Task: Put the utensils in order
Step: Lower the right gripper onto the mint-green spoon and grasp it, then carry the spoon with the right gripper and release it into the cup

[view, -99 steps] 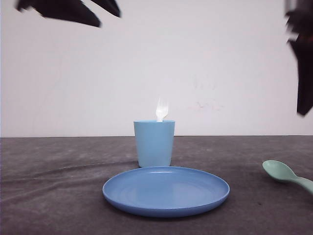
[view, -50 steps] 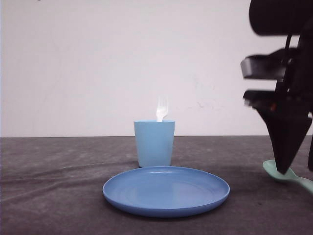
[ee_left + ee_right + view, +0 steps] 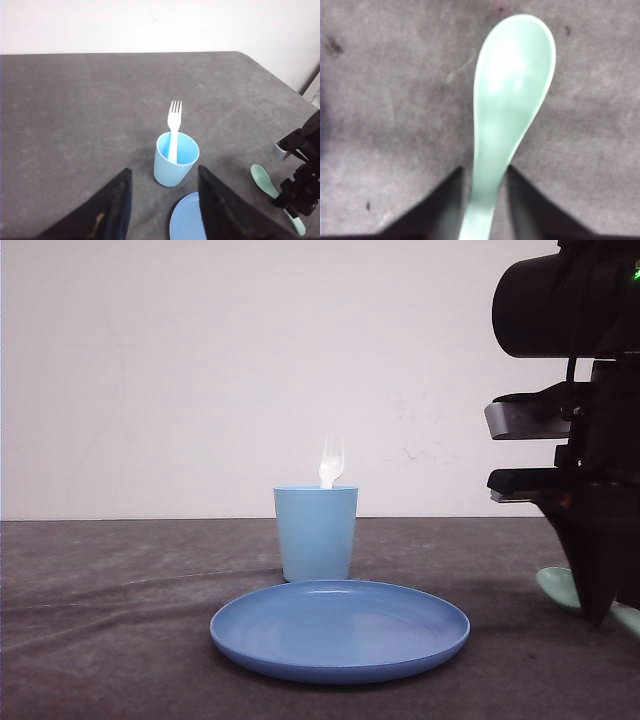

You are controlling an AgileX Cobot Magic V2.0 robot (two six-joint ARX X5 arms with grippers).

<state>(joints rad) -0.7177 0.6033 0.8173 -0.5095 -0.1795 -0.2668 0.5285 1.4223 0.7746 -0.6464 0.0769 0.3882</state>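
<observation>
1. One utensil sorted: white fork [image 3: 174, 125] stands tines-up in the light blue cup [image 3: 175, 159], behind the blue plate [image 3: 339, 628].
2. Mint-green spoon [image 3: 507, 115] lies flat on the grey table [image 3: 120, 620], far right of the plate.
3. Right gripper [image 3: 482, 200] is down over it, fingers either side of the handle neck, small gaps, not clamped yet. Spoon's long axis runs straight out between them, bowl away.
4. Left gripper [image 3: 161, 200] hangs spread wide, empty, near the cup; right arm is far closer.

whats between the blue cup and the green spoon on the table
Nothing: in the left wrist view, only bare grey table lies between the cup and the spoon.
</observation>
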